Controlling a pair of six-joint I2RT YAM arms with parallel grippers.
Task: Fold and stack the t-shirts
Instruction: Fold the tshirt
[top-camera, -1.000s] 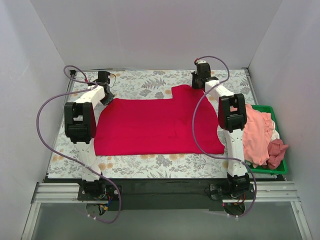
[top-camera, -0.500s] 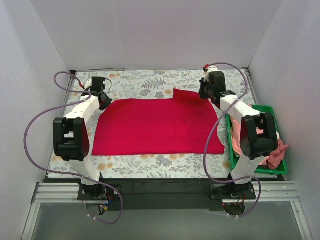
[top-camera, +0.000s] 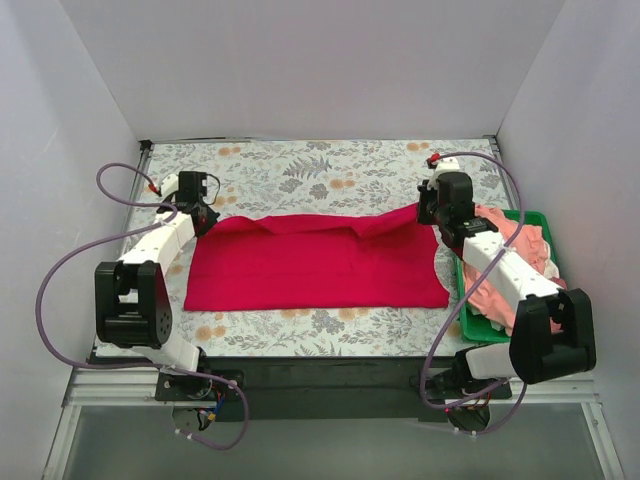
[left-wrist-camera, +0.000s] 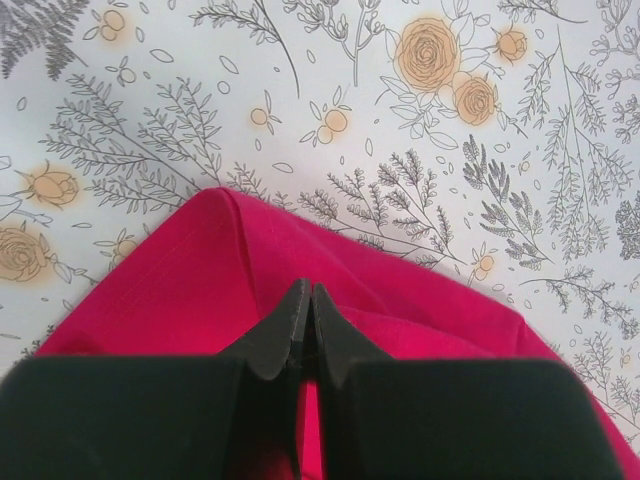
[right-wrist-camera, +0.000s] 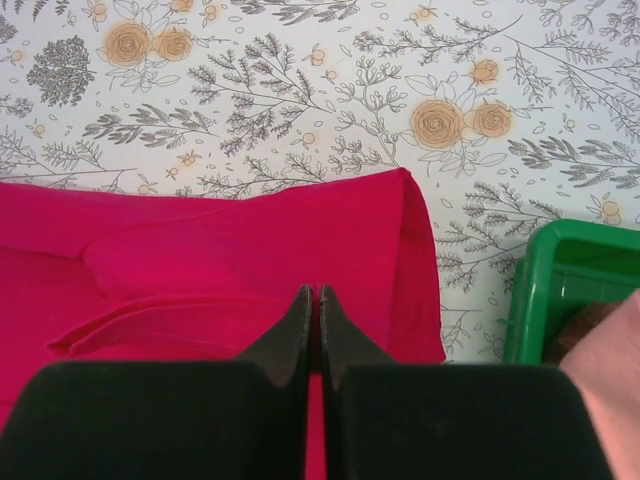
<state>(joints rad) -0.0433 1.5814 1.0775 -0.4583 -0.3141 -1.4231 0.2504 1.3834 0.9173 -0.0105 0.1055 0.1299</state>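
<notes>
Looks early, first fold only underway. Shows large crimson red cotton t-shirt (top-camera: 315, 270) spread on floral-print counter (top-camera: 300, 165), far edge lifted and doubled toward near side. Has left gripper (left-wrist-camera: 307, 292) and right gripper (right-wrist-camera: 312, 293) with jaws pressed together, each pinching a far corner of that shirt. Leaves salmon pink t-shirt (top-camera: 515, 232) heaped unfolded in green plastic bin (top-camera: 461, 290); no stack started.

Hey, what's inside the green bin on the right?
A crumpled pink shirt lies in the bin. The right arm crosses above the bin and hides its middle, but a bit of white cloth and a darker pink cloth also show at its right side.
</notes>
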